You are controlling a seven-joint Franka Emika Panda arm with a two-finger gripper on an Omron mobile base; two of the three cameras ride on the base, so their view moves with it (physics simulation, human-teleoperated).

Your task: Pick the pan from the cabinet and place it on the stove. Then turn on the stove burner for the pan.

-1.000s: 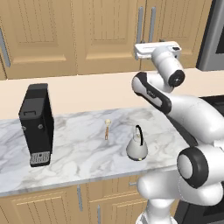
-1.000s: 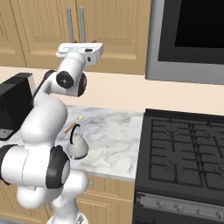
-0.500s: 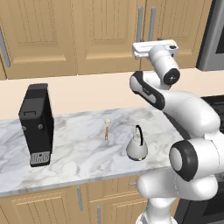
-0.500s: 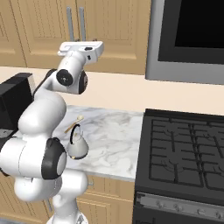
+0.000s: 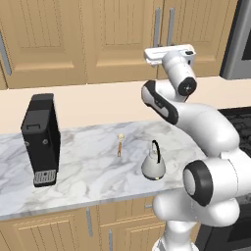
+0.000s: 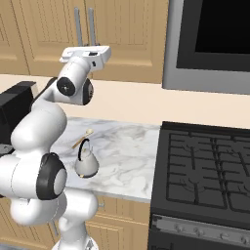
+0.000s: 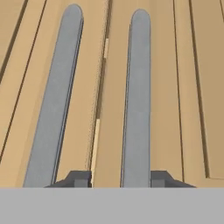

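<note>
The cabinet [image 5: 122,39] [image 6: 132,34] has both tan doors closed, so the pan is hidden. My gripper [image 7: 120,178] is pressed up to the doors at their two long grey bar handles. In the hand view its fingertips [image 7: 81,178] stand on either side of the right handle [image 7: 136,96], open, with a narrow gap left of the bar. The left handle [image 7: 54,96] lies outside the fingers. From the base views the hand [image 5: 169,53] [image 6: 88,52] sits level with the lower ends of the handles. The black stove [image 6: 205,161] [image 5: 242,117] stands to the right, its grates bare.
On the marble counter a silver kettle [image 5: 153,165] [image 6: 86,163] stands close in front of my arm. A small wooden utensil [image 5: 119,144] lies behind it. A black coffee machine [image 5: 41,137] sits at the left. A dark built-in oven [image 6: 210,44] hangs above the stove.
The hand has eased a little closer to the cabinet doors, and the fingers have drawn in around the right handle. Nothing on the counter has moved.
</note>
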